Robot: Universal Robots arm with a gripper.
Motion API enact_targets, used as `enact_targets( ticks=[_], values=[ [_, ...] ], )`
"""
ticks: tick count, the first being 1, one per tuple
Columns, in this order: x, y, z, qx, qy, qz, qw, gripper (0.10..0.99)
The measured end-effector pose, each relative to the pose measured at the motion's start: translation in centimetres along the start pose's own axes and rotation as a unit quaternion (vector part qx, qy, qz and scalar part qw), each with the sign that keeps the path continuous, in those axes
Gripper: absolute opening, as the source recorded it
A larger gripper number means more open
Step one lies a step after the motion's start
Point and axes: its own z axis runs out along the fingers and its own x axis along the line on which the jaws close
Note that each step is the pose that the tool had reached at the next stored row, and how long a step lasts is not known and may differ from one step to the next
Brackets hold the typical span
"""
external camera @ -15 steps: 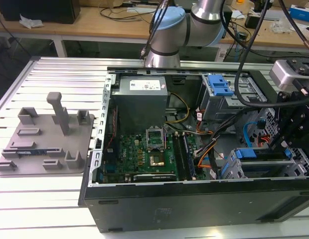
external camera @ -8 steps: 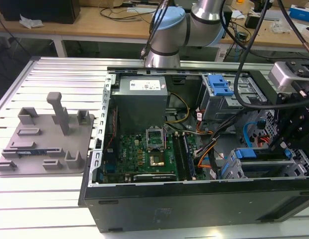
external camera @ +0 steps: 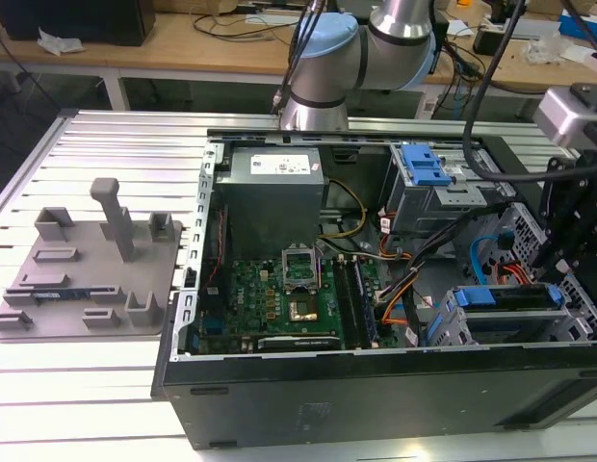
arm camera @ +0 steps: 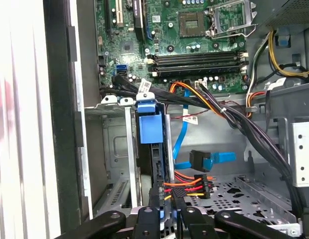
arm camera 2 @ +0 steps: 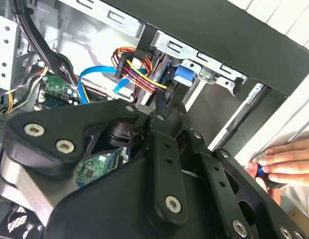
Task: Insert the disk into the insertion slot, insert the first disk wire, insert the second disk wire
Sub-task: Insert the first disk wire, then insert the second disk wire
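Now one gripper (arm camera: 166, 213) clamps one disk (arm camera: 153, 152) sitting in the one insertion slot (arm camera: 114, 149).

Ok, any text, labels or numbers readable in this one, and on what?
No text can be read.
On the grey metal power supply box, a white sticker: print too small.
On the black cable bundle, a white paper tag: blurred.
On the green motherboard, board markings: too small.

The open computer case (external camera: 376, 395) is being overlooked from above in the exterior view; the disk (arm camera: 147, 122) (arm camera 2: 183, 75) is being framed closely in both wrist views.
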Motion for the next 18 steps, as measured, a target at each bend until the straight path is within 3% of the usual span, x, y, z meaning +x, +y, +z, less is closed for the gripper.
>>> enact_targets(
  ticks=[15, 17, 18],
  values=[
    [-0.02, 0.0, 0.0, -0.0001, 0.0013, 0.0, 1.0, 0.239],
    [-0.11, 0.01, -0.32, -0.0008, 0.0036, 0.0, 1.0, 0.239],
    [-0.54, 0.05, -1.3, -0.0007, 0.0092, 0.0, 1.0, 0.239]
  ],
)
